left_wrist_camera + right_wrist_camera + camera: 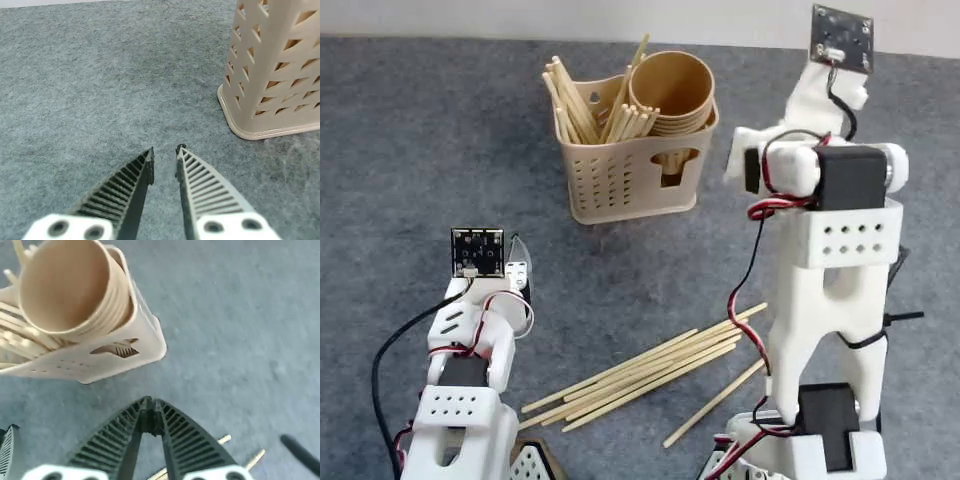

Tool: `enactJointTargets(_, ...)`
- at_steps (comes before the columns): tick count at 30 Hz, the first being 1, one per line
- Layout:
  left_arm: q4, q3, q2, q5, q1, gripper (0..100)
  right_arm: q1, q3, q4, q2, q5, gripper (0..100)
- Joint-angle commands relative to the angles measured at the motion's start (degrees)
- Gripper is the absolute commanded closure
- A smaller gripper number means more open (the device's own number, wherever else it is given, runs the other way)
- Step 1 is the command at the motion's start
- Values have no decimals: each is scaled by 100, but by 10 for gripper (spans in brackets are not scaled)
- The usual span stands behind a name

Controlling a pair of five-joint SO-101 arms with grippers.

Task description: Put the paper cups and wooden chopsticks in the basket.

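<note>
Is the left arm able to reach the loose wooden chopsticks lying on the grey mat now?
Probably yes. The loose pale wooden chopsticks lie on the grey felt mat just beside the left arm, with nothing between. Its jaws are slightly open but point away, towards the beige plastic basket.

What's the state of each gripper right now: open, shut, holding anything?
Left gripper: slightly open, nothing between the fingers.
Right gripper: shut, holding nothing.
</note>
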Motion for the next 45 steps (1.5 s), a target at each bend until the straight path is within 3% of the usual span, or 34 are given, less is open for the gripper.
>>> enactJointTargets(1,-18,-13,-110,26,-66,906,338,277,136,-286,-62,983)
enactJointTargets(23,-18,-13,-110,26,-40,906,1947,3231,119,-295,-9,986)
enactJointTargets(30,-9,-13,-110,26,-40,906,2123,4321,-1068,-295,-9,968)
enactJointTargets(36,-9,-13,-110,26,-40,906,2114,4919,-1121,-295,-9,845)
enactJointTargets(45,-9,-13,-110,26,-40,906,2158,5833,-2009,-286,-26,846)
